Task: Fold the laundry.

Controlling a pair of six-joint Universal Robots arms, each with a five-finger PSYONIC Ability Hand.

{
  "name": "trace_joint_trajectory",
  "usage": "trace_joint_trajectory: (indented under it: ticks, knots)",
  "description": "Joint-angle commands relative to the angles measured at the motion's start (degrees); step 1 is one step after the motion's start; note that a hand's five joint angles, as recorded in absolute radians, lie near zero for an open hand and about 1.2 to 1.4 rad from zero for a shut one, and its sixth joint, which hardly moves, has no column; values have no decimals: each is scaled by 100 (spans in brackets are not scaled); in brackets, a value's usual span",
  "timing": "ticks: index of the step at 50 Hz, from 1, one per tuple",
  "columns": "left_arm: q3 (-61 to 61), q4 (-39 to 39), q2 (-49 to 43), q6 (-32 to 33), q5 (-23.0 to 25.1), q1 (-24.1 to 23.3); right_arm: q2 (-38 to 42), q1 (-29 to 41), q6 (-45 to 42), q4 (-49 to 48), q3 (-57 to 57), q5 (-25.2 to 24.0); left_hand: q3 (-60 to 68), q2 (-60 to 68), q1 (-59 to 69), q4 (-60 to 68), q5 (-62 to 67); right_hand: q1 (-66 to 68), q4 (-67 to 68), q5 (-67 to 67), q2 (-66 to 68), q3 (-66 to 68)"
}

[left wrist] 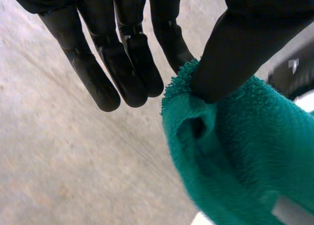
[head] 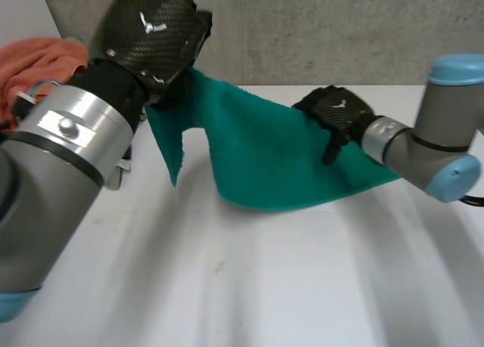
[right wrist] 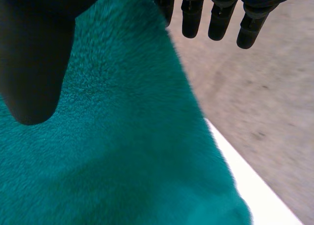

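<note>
The teal towel (head: 265, 154) hangs stretched between the two hands above the white worktop (head: 249, 279), well off the surface at both hands and sagging in the middle, where its lowest fold hangs clear of the worktop

The left robot hand (head: 155, 33) is raised high at the near left, at the towel's left corner. In the left wrist view its thumb (left wrist: 230, 53) presses that corner against the nearest finger, so the terry bunches into a small fold just under the thumb tip; the other fingers (left wrist: 127, 73) stay straight and close together beside the cloth, not touching it. From this corner a narrow flap of towel drops down towards the worktop

The right robot hand (head: 338, 113) is lower, at the towel's upper edge on the right. In the right wrist view its thumb (right wrist: 34, 63) lies on the towel's face and the fingers (right wrist: 221, 16) sit behind the edge, with the cloth loose between them

An orange cloth (head: 38, 63) lies in a heap at the far left, behind the left arm, apart from the towel, and a grey wall (head: 318, 29) runs behind the worktop
</note>
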Motion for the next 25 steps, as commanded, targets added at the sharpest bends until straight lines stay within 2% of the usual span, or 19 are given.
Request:
trace_joint_trajectory:
  ticks: [1,4,6,7,12,15,20,25]
  knots:
    - [-4,-62,706,151,104,-98,1500,656,294,692,-2042,-104,1181,1151,1358,1130,1365,-229,-217,-276,-172,-198]
    - [-4,-63,830,125,148,-98,1871,815,505,666,-2457,150,1181,1151,1358,1130,1365,-229,-217,-276,-172,-198]
    - [5,-71,891,116,183,-90,2143,920,672,613,-2756,493,1181,1151,1358,1130,1365,3738,3750,3690,3794,3769]
    - [-4,-63,891,116,192,-72,2275,955,734,491,-2957,738,1181,1151,1358,1130,1365,6741,6753,6694,6798,6772]
    - [5,-27,804,160,175,112,2022,807,910,-361,-3407,1635,1181,1151,1358,1130,1365,6771,6783,6724,6828,6802]
    - [57,-1,602,125,183,472,1452,613,963,-897,-3338,1970,1181,1151,1358,1130,1365,6771,6783,6724,6828,6802]
    - [277,130,198,107,183,1043,380,534,1024,-1303,-2566,1892,1181,1151,1358,1130,1365,6771,6783,6724,6828,6802]
    - [488,166,-320,11,175,1150,-614,586,928,-1259,-985,1497,1181,1151,1358,1130,1365,6771,6783,6724,6828,6802]
